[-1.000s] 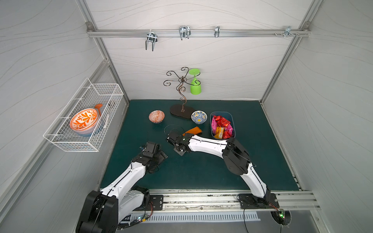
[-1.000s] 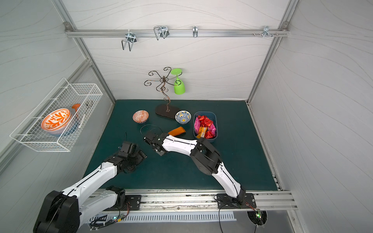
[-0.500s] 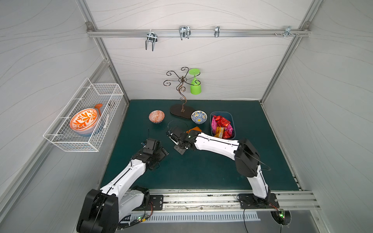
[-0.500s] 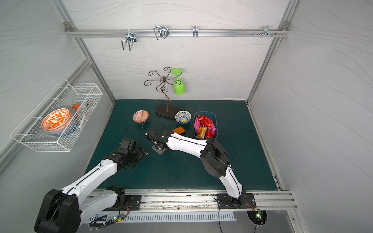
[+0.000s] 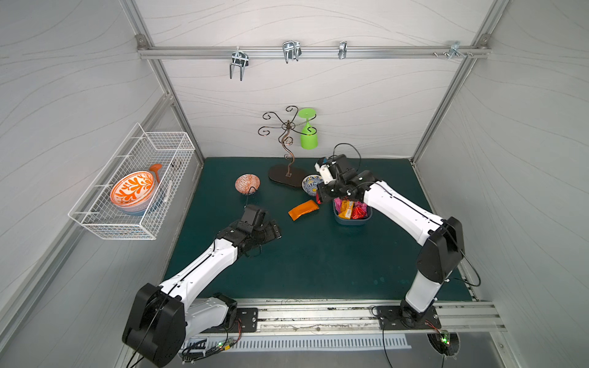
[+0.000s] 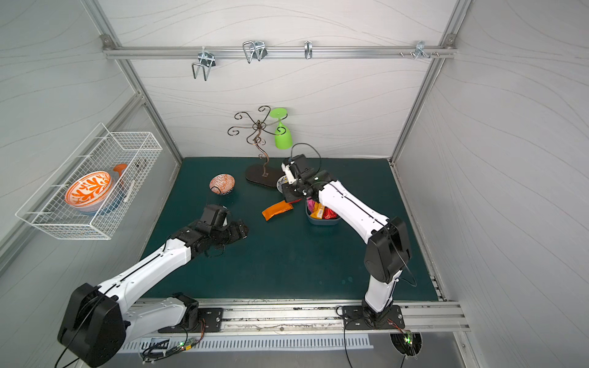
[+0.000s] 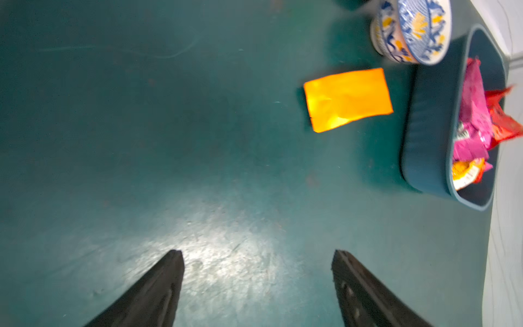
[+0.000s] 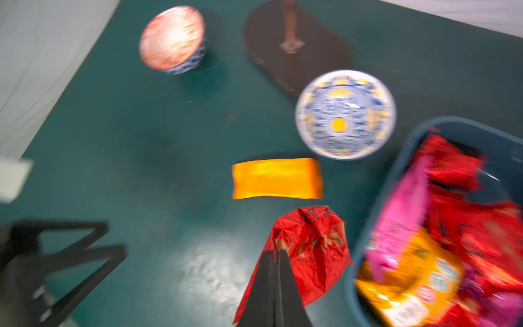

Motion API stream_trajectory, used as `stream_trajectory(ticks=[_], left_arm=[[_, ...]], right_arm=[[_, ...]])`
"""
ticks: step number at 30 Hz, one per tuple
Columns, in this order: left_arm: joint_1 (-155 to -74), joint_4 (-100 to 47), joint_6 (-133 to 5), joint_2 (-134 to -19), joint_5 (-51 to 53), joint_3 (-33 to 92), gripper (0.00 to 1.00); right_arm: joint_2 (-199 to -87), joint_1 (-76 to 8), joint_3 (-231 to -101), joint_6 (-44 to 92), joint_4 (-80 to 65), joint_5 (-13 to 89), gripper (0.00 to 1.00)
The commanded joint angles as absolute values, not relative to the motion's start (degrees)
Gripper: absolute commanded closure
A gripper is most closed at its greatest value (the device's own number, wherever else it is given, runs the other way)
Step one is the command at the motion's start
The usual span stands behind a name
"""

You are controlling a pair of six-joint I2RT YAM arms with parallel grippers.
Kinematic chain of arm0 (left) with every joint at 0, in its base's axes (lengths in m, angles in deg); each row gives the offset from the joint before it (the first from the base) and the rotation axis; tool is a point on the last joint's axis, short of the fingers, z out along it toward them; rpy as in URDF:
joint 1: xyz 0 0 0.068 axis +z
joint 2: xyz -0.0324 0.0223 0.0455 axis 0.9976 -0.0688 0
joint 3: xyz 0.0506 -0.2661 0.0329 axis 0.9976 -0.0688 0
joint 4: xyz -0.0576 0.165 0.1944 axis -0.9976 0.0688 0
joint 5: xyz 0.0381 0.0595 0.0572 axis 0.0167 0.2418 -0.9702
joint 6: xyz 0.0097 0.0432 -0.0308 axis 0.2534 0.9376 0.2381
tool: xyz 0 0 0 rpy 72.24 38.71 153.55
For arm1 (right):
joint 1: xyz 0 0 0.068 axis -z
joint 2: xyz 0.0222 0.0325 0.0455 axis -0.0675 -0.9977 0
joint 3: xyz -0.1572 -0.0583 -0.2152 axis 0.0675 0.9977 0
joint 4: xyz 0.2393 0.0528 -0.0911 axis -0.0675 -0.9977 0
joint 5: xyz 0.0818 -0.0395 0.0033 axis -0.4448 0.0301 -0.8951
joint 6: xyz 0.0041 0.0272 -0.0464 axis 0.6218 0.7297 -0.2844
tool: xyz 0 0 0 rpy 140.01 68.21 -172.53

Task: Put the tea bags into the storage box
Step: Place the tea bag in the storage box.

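My right gripper (image 5: pixel 319 198) (image 6: pixel 291 200) (image 8: pixel 274 252) is shut on a crinkled red tea bag (image 8: pixel 314 243), held above the mat just left of the storage box (image 5: pixel 352 220) (image 6: pixel 321 221) (image 7: pixel 424 127) (image 8: pixel 396 175). The dull blue box holds several red, pink and orange tea bags (image 5: pixel 350 208) (image 7: pixel 475 113) (image 8: pixel 452 226). One orange tea bag (image 5: pixel 303 210) (image 6: pixel 276 210) (image 7: pixel 348 99) (image 8: pixel 276 178) lies flat on the mat left of the box. My left gripper (image 5: pixel 276 230) (image 6: pixel 244 230) (image 7: pixel 257 254) is open and empty, low over the mat, short of the orange bag.
A blue-patterned bowl (image 5: pixel 309 185) (image 8: pixel 345 113) stands behind the box's left corner. A red-patterned bowl (image 5: pixel 247 184) and a metal stand (image 5: pixel 287 174) with a green glass (image 5: pixel 308 135) are at the back. A wire basket (image 5: pixel 165 149) hangs on the left wall.
My right gripper has carried the red tea bag from the middle of the mat rightward and back to the box's left edge. My left gripper has edged right toward the orange bag.
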State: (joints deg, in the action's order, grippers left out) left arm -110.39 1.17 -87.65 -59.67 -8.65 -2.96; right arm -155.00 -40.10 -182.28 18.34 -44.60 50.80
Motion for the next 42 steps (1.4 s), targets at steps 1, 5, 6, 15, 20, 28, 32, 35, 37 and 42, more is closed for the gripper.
stream_trajectory(ticks=[1, 5, 6, 15, 20, 28, 32, 35, 37, 42], left_arm=[[-112.08, 2.84, -84.46, -61.33, -9.18, -0.52, 0.13], [-112.74, 3.08, -84.42, -62.2, -8.92, -0.35, 0.13], [-112.86, 3.07, -84.34, -62.36, -9.0, -0.4, 0.13], [-112.93, 4.43, -85.02, -60.46, -10.26, -1.87, 0.13], [-112.95, 5.26, -84.99, -58.95, -11.37, -2.82, 0.13], [-112.95, 4.96, -84.91, -58.3, -11.43, -3.4, 0.14], [-112.95, 4.88, -84.91, -59.52, -10.78, -2.66, 0.14], [-112.93, 5.0, -84.86, -60.77, -10.85, -1.23, 0.12], [-112.94, 5.05, -84.65, -61.78, -10.55, 0.25, 0.11], [-112.95, 3.89, -85.56, -65.28, -8.84, 4.23, 0.08]], right_arm=[[-153.27, -33.84, -181.32, 21.04, -42.8, 48.17, 1.0], [-156.9, -24.92, -182.97, 25.22, -39.03, 41.81, 1.0], [-158.27, -22.88, -183.87, 27.03, -38.09, 39.41, 1.0], [-169.74, -16.41, -193.21, 38.88, -32.85, 30.09, 1.0], [-171.58, -13.56, -189.14, 48.47, -28.43, 29.31, 1.0], [-170.18, -9.22, -178.23, 55.42, -22.39, 28.45, 1.0], [-169.78, -8.45, -176.05, 55.79, -21.83, 27.77, 1.0], [-168.26, -8.51, -175.45, 54.82, -21.84, 28.67, 0.84], [-166.47, -8.51, -175.31, 53.43, -22.55, 30.21, 0.71], [-160.25, -9.0, -174.78, 46.69, -22.89, 31.75, 0.53]])
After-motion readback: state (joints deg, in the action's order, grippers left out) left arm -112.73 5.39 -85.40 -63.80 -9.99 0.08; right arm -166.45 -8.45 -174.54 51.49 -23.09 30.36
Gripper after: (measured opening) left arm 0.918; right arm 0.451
